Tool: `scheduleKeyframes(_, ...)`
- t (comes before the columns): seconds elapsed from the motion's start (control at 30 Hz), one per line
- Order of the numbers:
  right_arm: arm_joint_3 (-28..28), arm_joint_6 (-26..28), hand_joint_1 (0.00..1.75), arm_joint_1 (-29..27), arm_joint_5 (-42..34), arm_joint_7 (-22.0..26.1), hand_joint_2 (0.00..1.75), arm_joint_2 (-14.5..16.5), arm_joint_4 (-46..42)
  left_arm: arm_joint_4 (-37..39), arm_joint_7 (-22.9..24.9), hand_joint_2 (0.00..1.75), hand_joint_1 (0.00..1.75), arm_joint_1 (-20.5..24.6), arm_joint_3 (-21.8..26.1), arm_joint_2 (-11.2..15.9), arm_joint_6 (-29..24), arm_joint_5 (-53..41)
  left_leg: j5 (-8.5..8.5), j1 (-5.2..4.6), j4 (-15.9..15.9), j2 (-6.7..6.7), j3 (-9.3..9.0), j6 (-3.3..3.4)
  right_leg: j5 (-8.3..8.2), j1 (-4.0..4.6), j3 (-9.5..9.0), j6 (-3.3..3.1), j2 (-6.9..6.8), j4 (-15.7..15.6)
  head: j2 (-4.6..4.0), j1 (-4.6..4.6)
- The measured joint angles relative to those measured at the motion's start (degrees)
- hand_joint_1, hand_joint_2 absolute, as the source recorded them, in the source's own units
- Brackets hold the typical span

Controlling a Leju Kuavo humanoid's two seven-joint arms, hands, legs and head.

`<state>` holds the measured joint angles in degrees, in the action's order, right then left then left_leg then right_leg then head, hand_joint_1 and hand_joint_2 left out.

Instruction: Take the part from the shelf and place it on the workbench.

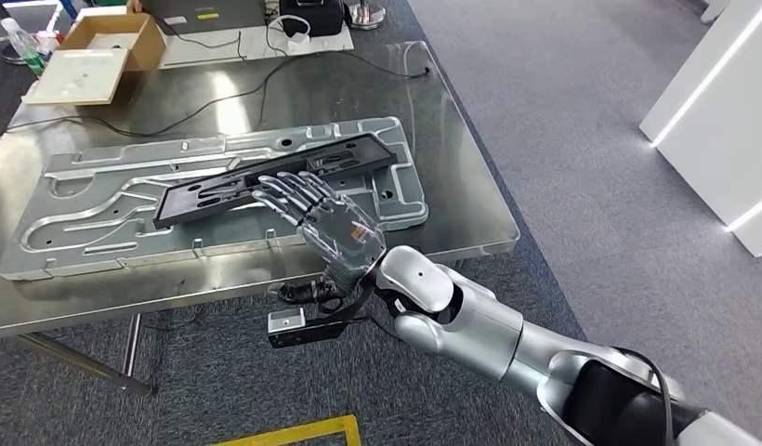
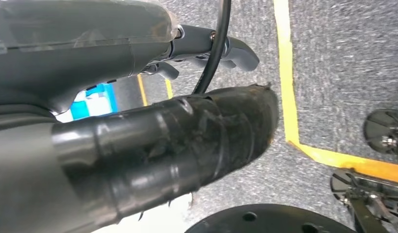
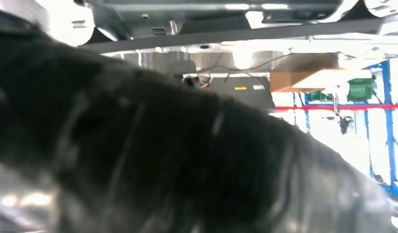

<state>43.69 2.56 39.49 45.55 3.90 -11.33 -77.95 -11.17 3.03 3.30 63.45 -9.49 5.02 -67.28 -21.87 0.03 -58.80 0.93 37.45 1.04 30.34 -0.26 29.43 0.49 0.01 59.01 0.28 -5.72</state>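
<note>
Black part (image 1: 266, 178) in head view lies flat on grey metal tray (image 1: 71, 214) on workbench (image 1: 452, 158), long axis 8-to-2 o'clock. Right hand (image 1: 317, 216) spread over its near edge, fingers apart, gripping nothing; part at hand's 11 o'clock. Left wrist view: left hand (image 2: 139, 145) over floor, grasp unclear. Right wrist view: blurred.

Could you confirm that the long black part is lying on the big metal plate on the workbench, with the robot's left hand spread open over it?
Nearly: it is the right hand, not the left, as the head view shows. The long black part does lie on the big metal plate on the workbench, with that hand spread open over it.
</note>
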Motion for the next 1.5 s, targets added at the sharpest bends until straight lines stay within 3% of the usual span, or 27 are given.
scheduleKeyframes(0.07, 0.30, 0.06, 0.00, -0.08, -0.01, -0.17, 0.00, -0.39, -0.21, 0.00, 0.05, 0.00, 0.00, -0.05, 0.01, 0.01, -0.14, -0.08, 0.14, 0.16, -0.14, -0.34, 0.33, -0.76, -1.01, -0.12, 0.67, -0.99, -0.32, -0.39, -0.01, 0.01)
scheduleKeyframes(0.1, 0.41, 0.08, 0.00, -0.13, -0.04, -0.24, 0.00, -0.52, -0.25, 0.00, 0.07, 0.00, 0.00, -0.07, 0.01, 0.02, -0.19, -0.11, -1.22, 0.25, -1.09, -0.53, 0.84, -1.08, -1.70, -0.23, 1.18, -1.58, -0.56, -0.63, -0.02, 0.01)
scheduleKeyframes(0.2, 0.68, 0.13, 0.00, -0.21, -0.14, -0.32, 0.00, -0.79, -0.37, 0.00, 0.09, 0.00, 0.00, -0.10, 0.03, 0.01, -0.27, -0.16, -9.62, 0.62, -9.12, -0.76, 2.94, -1.86, -3.88, -0.42, 3.44, -2.48, -1.02, -0.82, -0.02, 0.04)
scheduleKeyframes(0.23, 0.76, 0.14, 0.00, -0.29, -0.17, -0.32, 0.00, -0.93, -0.40, 0.00, 0.11, 0.00, 0.00, -0.10, 0.03, -0.01, -0.27, -0.22, -11.31, 0.73, -12.21, -0.75, 3.24, -2.07, -4.58, -0.41, 4.33, -2.42, -1.07, -0.74, -0.02, 0.04)
scheduleKeyframes(0.27, 0.85, 0.16, 0.00, -0.44, -0.28, -0.33, 0.00, -1.14, -0.41, 0.00, 0.13, 0.00, 0.00, -0.09, 0.03, -0.02, -0.27, -0.31, -11.60, 0.83, -14.31, -0.73, 3.03, -2.23, -5.26, -0.41, 5.25, -2.29, -1.16, -0.63, -0.02, 0.04)
scheduleKeyframes(0.3, 0.90, 0.17, 0.00, -0.62, -0.46, -0.34, 0.00, -1.37, -0.41, 0.00, 0.14, 0.00, 0.00, -0.08, 0.03, -0.02, -0.27, -0.42, -10.63, 0.92, -14.97, -0.72, 2.15, -2.33, -5.92, -0.41, 6.20, -2.14, -1.24, -0.47, -0.02, 0.04)
scheduleKeyframes(0.37, 0.94, 0.20, 0.00, -0.89, -1.02, -0.38, 0.00, -1.85, -0.42, 0.00, 0.15, 0.00, 0.00, -0.06, 0.03, 0.01, -0.27, -0.59, -7.65, 1.04, -11.06, -0.71, -2.18, -2.25, -7.10, -0.43, 7.99, -1.75, -1.38, -0.10, -0.02, 0.05)
scheduleKeyframes(0.43, 0.88, 0.23, 0.00, -0.96, -1.44, -0.45, 0.00, -2.34, -0.58, 0.00, 0.17, 0.00, 0.00, -0.04, 0.03, 0.03, -0.30, -0.68, -7.81, 0.89, -3.28, -0.74, -8.03, -1.78, -8.17, -0.30, 9.13, -1.17, -1.38, 0.25, -0.01, 0.04)
scheduleKeyframes(0.5, 0.79, 0.29, 0.00, -1.02, -1.61, -0.52, 0.00, -2.84, -0.71, 0.00, 0.19, 0.00, 0.00, -0.02, 0.03, 0.04, -0.34, -0.73, -9.06, 0.56, 1.30, -0.80, -10.59, -1.06, -9.36, -0.24, 9.51, -0.45, -1.46, 0.10, 0.00, 0.02)
scheduleKeyframes(0.57, 0.72, 0.34, 0.00, -1.23, -1.73, -0.58, 0.00, -3.38, -0.71, 0.00, 0.20, 0.00, 0.00, -0.03, 0.03, 0.01, -0.36, -0.76, -8.24, 0.56, 2.00, -0.70, -9.93, -0.09, -10.15, -0.35, 9.73, 0.33, -1.39, -0.27, -0.01, 0.02)
scheduleKeyframes(0.67, 0.63, 0.37, 0.00, -1.57, -1.90, -0.63, 0.00, -4.09, -0.71, 0.00, 0.23, 0.00, 0.00, 0.04, 0.03, -0.04, -0.36, -0.79, -6.42, 0.76, 2.35, -0.32, -8.58, 1.38, -6.04, -0.59, 11.00, 1.05, -0.63, 2.16, -0.02, 0.00)
scheduleKeyframes(0.7, 0.62, 0.37, 0.00, -1.61, -1.92, -0.64, 0.00, -4.16, -0.71, 0.00, 0.23, 0.00, 0.00, 0.05, 0.03, -0.04, -0.36, -0.79, -6.18, 0.75, 2.35, -0.29, -8.33, 1.61, -4.80, -0.57, 11.30, 1.12, -0.54, 2.97, -0.02, -0.02)
scheduleKeyframes(0.77, 0.61, 0.37, 0.00, -1.63, -1.93, -0.64, 0.00, -4.20, -0.71, 0.00, 0.23, 0.00, 0.00, 0.05, 0.03, -0.04, -0.36, -0.79, -6.05, 0.74, 2.34, -0.26, -8.22, 1.68, -4.08, -0.57, 11.50, 1.16, -0.50, 3.62, -0.02, -0.01)
scheduleKeyframes(0.83, 0.56, 0.37, 0.00, -1.86, -1.99, -0.69, 0.00, -4.44, -0.71, 0.00, 0.23, 0.00, 0.00, 0.02, 0.03, -0.04, -0.38, -0.79, -4.78, 0.55, 2.15, -0.26, -6.46, 1.83, -1.21, -0.57, 12.38, 1.40, -0.43, 9.47, -0.02, 0.01)
scheduleKeyframes(0.9, 0.51, 0.39, 0.00, -2.20, -2.06, -0.75, 0.00, -4.80, -0.72, 0.00, 0.25, 0.00, 0.00, -0.01, 0.03, -0.04, -0.42, -0.79, -2.49, 0.14, 1.64, -0.37, -3.06, 1.84, -0.73, -0.40, 9.36, 1.13, -0.29, 12.21, -0.02, 0.02)
scheduleKeyframes(0.93, 0.47, 0.40, 0.00, -2.30, -2.08, -0.77, 0.00, -4.92, -0.77, 0.00, 0.25, 0.00, 0.00, -0.02, 0.03, -0.10, -0.42, -0.79, -1.53, -0.07, 1.33, -0.44, -1.64, 1.70, -1.38, -0.18, 5.80, 0.63, -0.18, 9.48, -0.02, 0.02)
scheduleKeyframes(0.97, 0.40, 0.43, 0.00, -2.23, -2.08, -0.77, 0.00, -4.94, -0.90, 0.00, 0.25, 0.00, 0.00, -0.01, 0.03, -0.18, -0.41, -0.79, -0.95, -0.19, 1.08, -0.48, -0.90, 1.48, -1.41, 0.02, 2.09, 0.12, -0.13, 4.42, -0.01, 0.02)
scheduleKeyframes(1.0, 0.31, 0.45, 0.00, -2.17, -2.10, -0.77, 0.00, -4.95, -1.04, 0.00, 0.25, 0.00, 0.00, -0.01, 0.03, -0.25, -0.41, -0.80, -0.45, -0.22, 1.01, -0.47, -0.56, 1.19, -0.73, 0.28, -0.21, -0.27, -0.09, 0.90, -0.01, 0.02)
scheduleKeyframes(1.03, 0.21, 0.46, 0.00, -2.12, -2.12, -0.77, 0.00, -4.98, -1.18, 0.00, 0.24, 0.00, 0.00, -0.01, 0.03, -0.32, -0.40, -0.81, 0.07, -0.17, 1.04, -0.45, -0.34, 0.84, -0.08, 0.50, -1.48, -0.58, -0.10, -1.36, 0.01, 0.02)
scheduleKeyframes(1.1, 0.11, 0.48, 0.00, -2.18, -2.17, -0.80, 0.00, -5.05, -1.31, 0.00, 0.23, 0.00, 0.00, -0.03, 0.03, -0.32, -0.40, -0.88, 0.85, -0.01, 1.27, -0.44, -0.11, 0.13, -0.83, 0.53, -1.30, -1.11, -0.24, -2.53, 0.01, 0.01)
scheduleKeyframes(1.13, 0.10, 0.48, 0.00, -2.24, -2.20, -0.83, 0.00, -5.10, -1.32, 0.00, 0.23, 0.00, 0.00, -0.03, 0.03, -0.29, -0.40, -0.92, 0.23, 0.05, 0.91, -0.53, 0.21, -0.19, -1.51, 0.36, -0.95, -1.51, -0.38, -2.87, 0.01, 0.01)
scheduleKeyframes(1.17, 0.09, 0.49, 0.00, -2.32, -2.25, -0.86, 0.00, -5.13, -1.33, 0.00, 0.23, 0.00, 0.00, -0.03, 0.03, -0.27, -0.40, -0.96, -1.56, 0.08, -0.39, -0.62, 0.78, -0.50, -2.31, 0.14, -0.40, -1.90, -0.51, -3.17, 0.00, 0.01)
scheduleKeyframes(1.27, -0.01, 0.52, 0.00, -2.69, -2.36, -0.91, 1.31, -5.22, -1.32, 0.00, 0.25, 0.00, 0.00, -0.03, 0.03, -0.19, -0.40, -0.97, -9.91, 0.51, -10.17, -0.73, 3.47, -1.40, -4.51, -0.12, 2.04, -2.33, -0.70, -3.26, 0.00, 0.03)
scheduleKeyframes(1.3, -0.09, 0.52, 0.00, -2.93, -2.40, -0.92, 1.75, -5.26, -1.32, 0.00, 0.25, 0.00, 0.00, -0.03, 0.03, -0.17, -0.39, -0.98, -11.04, 0.72, -13.43, -0.72, 3.95, -1.69, -5.18, -0.17, 2.98, -2.18, -0.73, -3.13, 0.00, 0.02)
scheduleKeyframes(1.37, -0.36, 0.52, 0.00, -3.52, -2.59, -0.93, 1.75, -5.35, -1.30, 0.00, 0.25, 0.00, 0.00, -0.02, 0.03, -0.12, -0.37, -1.03, -9.39, 1.17, -15.19, -0.71, 2.53, -2.28, -6.39, -0.41, 5.05, -1.66, -0.85, -2.61, 0.00, 0.03)
scheduleKeyframes(1.43, -0.96, 0.62, 0.00, -4.30, -3.15, -1.16, 1.75, -5.53, -1.32, 0.00, 0.25, 0.00, 0.00, 0.04, 0.03, -0.03, -0.38, -1.07, -6.91, 1.70, -9.45, -0.71, -2.73, -2.88, -7.30, -0.76, 7.09, -0.87, -0.93, -1.69, 0.01, 0.04)
scheduleKeyframes(1.5, -2.19, 1.15, 0.00, -5.92, -4.02, -1.55, 1.75, -5.92, -1.32, 0.00, 0.26, 0.00, 0.00, 0.03, 0.03, 0.01, -0.38, -1.05, -7.66, 1.75, -1.90, -1.04, -8.05, -2.77, -8.01, -0.77, 8.45, -0.02, -1.02, -0.72, 0.01, 0.02)
